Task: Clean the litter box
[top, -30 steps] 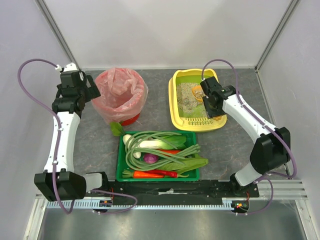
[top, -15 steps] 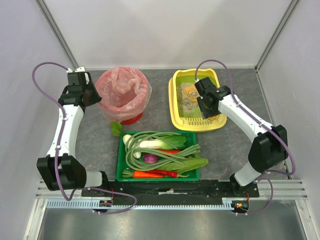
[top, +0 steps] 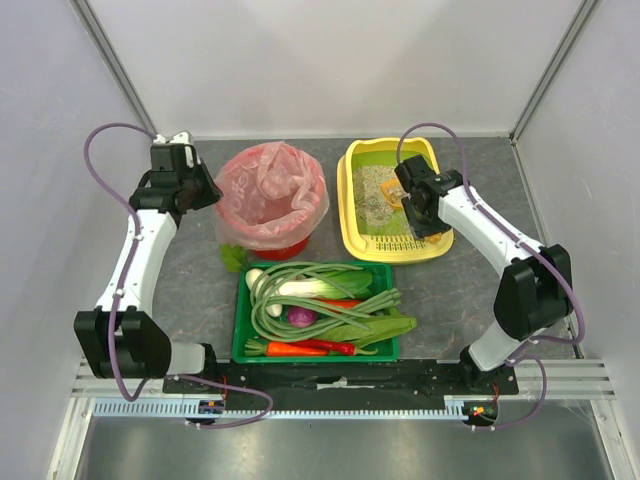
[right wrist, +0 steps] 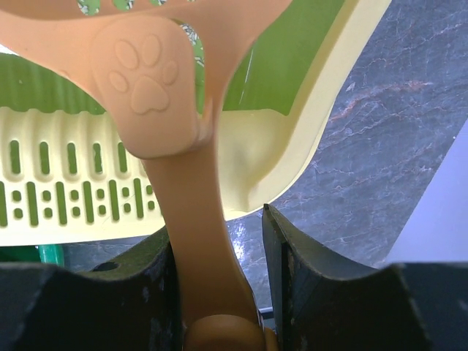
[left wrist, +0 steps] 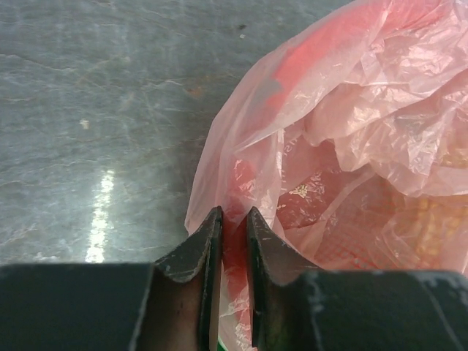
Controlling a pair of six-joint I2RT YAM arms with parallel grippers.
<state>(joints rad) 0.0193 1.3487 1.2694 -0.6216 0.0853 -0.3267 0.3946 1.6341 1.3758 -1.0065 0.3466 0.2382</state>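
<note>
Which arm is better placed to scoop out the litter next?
Right. The right gripper holds the peach scoop over the litter box. The left gripper is shut on the edge of the pink bag, away from the box, with no tool.

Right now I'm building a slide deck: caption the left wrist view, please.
Left fingers shut on the pink bag's edge, grey table beside.
</note>
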